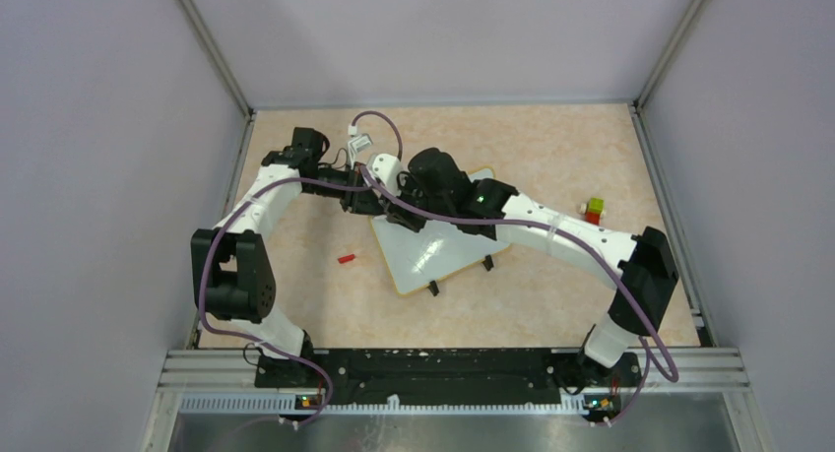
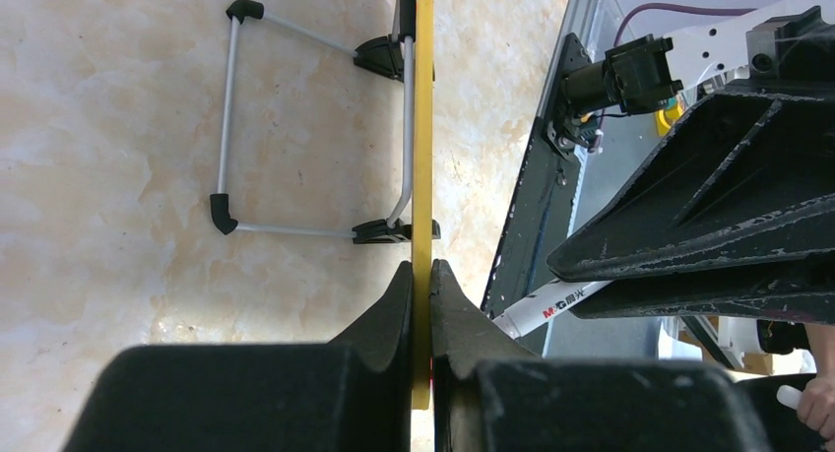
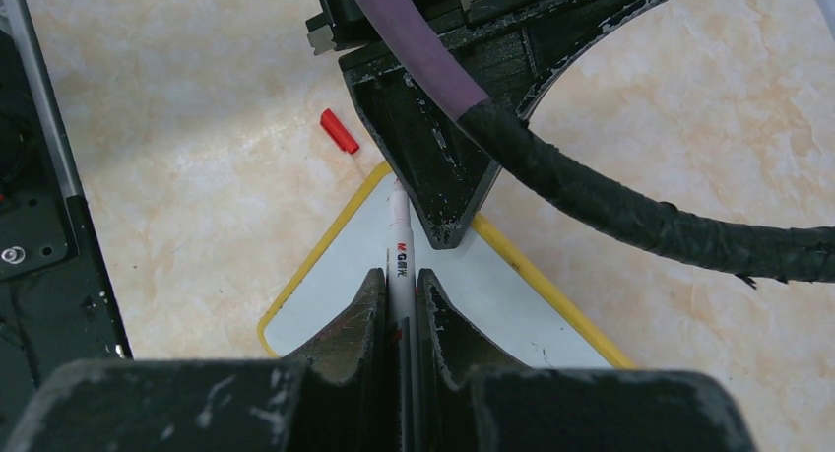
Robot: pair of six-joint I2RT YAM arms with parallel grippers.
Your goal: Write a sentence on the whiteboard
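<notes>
The whiteboard (image 1: 445, 247) lies at the middle of the table, with a yellow rim and black clip feet (image 1: 486, 263) on its near side. No red words of the sentence show on its visible white face (image 3: 482, 294). My left gripper (image 1: 386, 214) is shut on the board's far-left rim; in the left wrist view the jaws (image 2: 422, 267) clamp the yellow edge (image 2: 422, 127). My right gripper (image 1: 418, 198) is shut on a white marker (image 3: 399, 250), whose tip points at the board's corner beside the left gripper's fingers (image 3: 433, 176). The marker also shows in the left wrist view (image 2: 546, 304).
A red marker cap (image 1: 346, 258) lies on the table left of the board, and shows in the right wrist view (image 3: 339, 131). A small yellow, green and red object (image 1: 593, 210) sits at the right. A wire stand (image 2: 231, 127) is folded out behind the board.
</notes>
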